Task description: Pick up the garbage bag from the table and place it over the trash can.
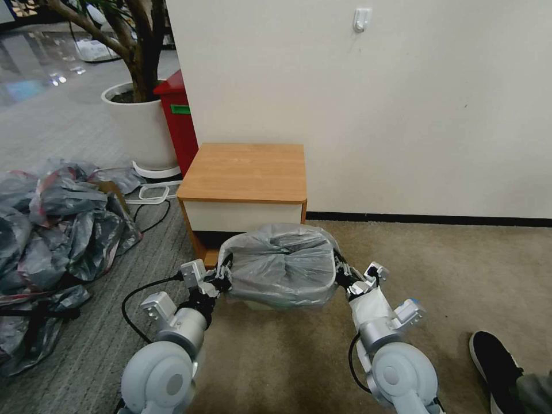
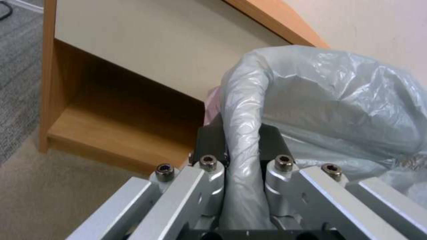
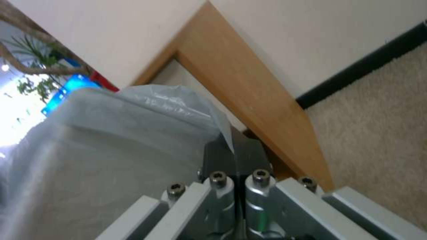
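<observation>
The grey translucent garbage bag (image 1: pixel 282 264) is spread wide over the trash can, on the carpet in front of the table (image 1: pixel 247 169). Only a pale strip of the trash can (image 1: pixel 260 303) peeks out under the bag's near edge. My left gripper (image 1: pixel 221 282) is at the bag's left side, shut on a rolled fold of plastic (image 2: pixel 242 140). On the opposite side, my right gripper (image 1: pixel 343 276) is shut on the bag's thin edge (image 3: pixel 236 156). The bag (image 3: pixel 111 150) is stretched between the two. The tabletop is bare wood.
A large heap of grey bags (image 1: pixel 52 230) lies on the floor at the left, with a black cable (image 1: pixel 144 213) beside it. A white planter (image 1: pixel 141 129) and a red box (image 1: pixel 181 121) stand behind the table. A person's shoe (image 1: pixel 494 362) rests at the right.
</observation>
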Robot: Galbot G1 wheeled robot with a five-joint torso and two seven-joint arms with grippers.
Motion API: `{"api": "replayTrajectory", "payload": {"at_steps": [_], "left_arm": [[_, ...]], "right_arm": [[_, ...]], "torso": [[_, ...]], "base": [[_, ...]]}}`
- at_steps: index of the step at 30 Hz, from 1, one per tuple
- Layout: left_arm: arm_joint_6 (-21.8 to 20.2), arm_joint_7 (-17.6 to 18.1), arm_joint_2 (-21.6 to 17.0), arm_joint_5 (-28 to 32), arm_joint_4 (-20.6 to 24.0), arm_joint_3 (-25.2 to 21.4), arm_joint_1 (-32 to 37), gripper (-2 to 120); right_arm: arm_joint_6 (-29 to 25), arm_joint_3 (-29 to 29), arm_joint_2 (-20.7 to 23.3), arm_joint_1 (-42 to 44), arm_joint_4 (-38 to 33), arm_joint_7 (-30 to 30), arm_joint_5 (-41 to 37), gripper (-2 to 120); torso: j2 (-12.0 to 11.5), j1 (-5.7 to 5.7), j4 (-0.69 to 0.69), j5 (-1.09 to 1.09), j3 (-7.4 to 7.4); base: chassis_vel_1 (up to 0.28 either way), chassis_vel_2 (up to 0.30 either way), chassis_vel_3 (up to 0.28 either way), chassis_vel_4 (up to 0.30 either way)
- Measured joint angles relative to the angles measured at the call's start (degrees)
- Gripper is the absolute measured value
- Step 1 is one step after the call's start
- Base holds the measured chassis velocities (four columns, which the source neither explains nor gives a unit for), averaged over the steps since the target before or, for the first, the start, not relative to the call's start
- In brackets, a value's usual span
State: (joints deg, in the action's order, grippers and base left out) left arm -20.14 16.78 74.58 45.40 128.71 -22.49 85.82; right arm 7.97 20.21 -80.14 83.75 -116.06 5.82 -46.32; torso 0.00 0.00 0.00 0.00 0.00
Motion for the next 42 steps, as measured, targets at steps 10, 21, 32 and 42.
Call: {"api": "replayTrajectory", "payload": {"at_steps": [10,21,32,42], "left_arm": [[0.0,0.0,-0.15,1.39,0.4,-0.64,-0.37,7],[0.0,0.0,0.11,1.85,0.54,-0.23,-0.34,7],[0.09,-0.02,0.04,1.93,0.3,-0.53,-0.54,7],[0.14,-0.04,-0.5,0.21,-1.41,-1.68,-0.83,7]], "right_arm": [[-1.36,-0.66,-0.02,-0.48,3.76,-1.66,4.9,0],[-1.58,-0.83,-0.6,-1.73,6.09,-1.96,6.66,0],[-2.21,-0.18,0.96,0.66,2.03,-2.0,6.79,12],[-5.29,0.51,4.25,4.64,-4.87,-1.98,1.88,48]], "torso": [[0.0,0.0,0.0,0.0,0.0],[0.0,0.0,0.0,0.0,0.0],[0.0,0.0,0.0,0.0,0.0],[0.0,0.0,0.0,0.0,0.0]], "base": [[0.0,0.0,0.0,0.0],[0.0,0.0,0.0,0.0],[0.0,0.0,0.0,0.0],[0.0,0.0,0.0,0.0]]}}
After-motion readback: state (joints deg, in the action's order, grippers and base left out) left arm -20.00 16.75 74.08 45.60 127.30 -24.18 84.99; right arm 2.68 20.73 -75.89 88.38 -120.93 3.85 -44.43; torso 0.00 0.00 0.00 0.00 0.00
